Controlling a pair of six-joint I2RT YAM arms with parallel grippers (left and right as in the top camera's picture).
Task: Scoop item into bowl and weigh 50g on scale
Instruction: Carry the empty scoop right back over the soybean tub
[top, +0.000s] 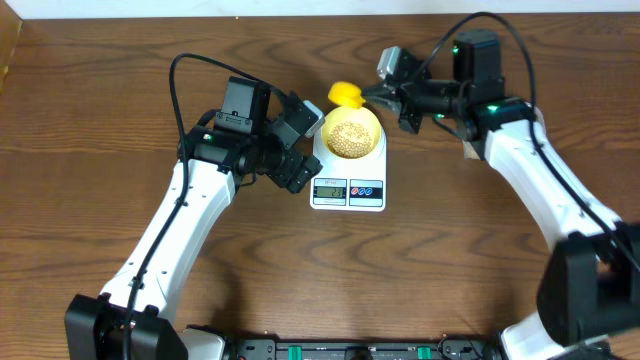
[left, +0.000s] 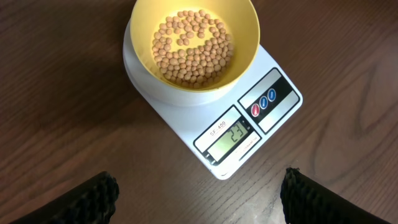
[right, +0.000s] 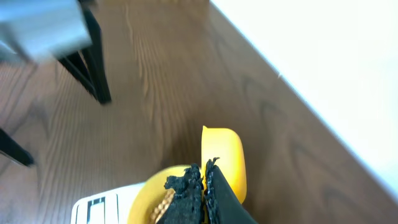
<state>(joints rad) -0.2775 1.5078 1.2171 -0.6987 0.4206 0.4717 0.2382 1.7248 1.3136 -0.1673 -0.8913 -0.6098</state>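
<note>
From where I stand, the white scale (top: 348, 185) sits near the middle of the wooden counter (top: 100, 200), its display (left: 233, 134) and three buttons on the edge nearer the arm bases. The pale yellow bowl (top: 352, 132) rests on the platform at the far end of the scale. A shallow layer of beige beans (left: 193, 46) covers most of the bottom of the bowl, and a small patch of yellow floor shows through near the top of the heap. In the left wrist view the display reads 23.

The left gripper (top: 305, 142) hangs just to the left of the bowl and scale. Its jaws are spread wide and have hold of nothing. In its own camera the two black fingertips (left: 93, 196) stand far apart at the bottom corners, with bare counter between them and the scale further out in front.

The right gripper (top: 376, 95) comes in from the right, just behind the bowl. Its fingers (right: 202, 193) are pressed tight together on the bright yellow scoop (top: 345, 96). The scoop sits beside the far rim of the bowl, turned up on its side, and I cannot tell whether any beans lie in it.
</note>
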